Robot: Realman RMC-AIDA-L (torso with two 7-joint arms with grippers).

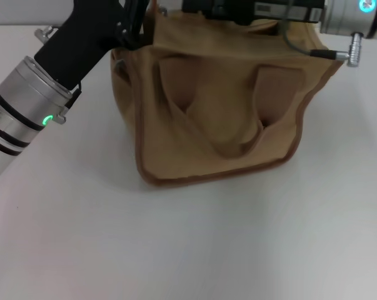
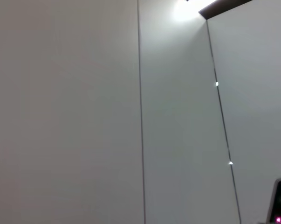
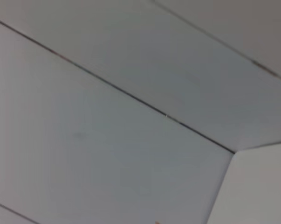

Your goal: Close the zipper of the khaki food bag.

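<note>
Evidently mid-task: the boxy tan canvas food bag (image 1: 219, 119) sits on the white desk (image 1: 188, 250), both arms reaching over its far top edge. The left pincer seems to grip something thin, the right one is open; the zipper's progress can't be made out.

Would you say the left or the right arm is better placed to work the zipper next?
Hard to call: both arms reach the khaki food bag top edge, left gripper at its left corner, right gripper over the middle. The zipper is hidden, so perhaps the right.
</note>
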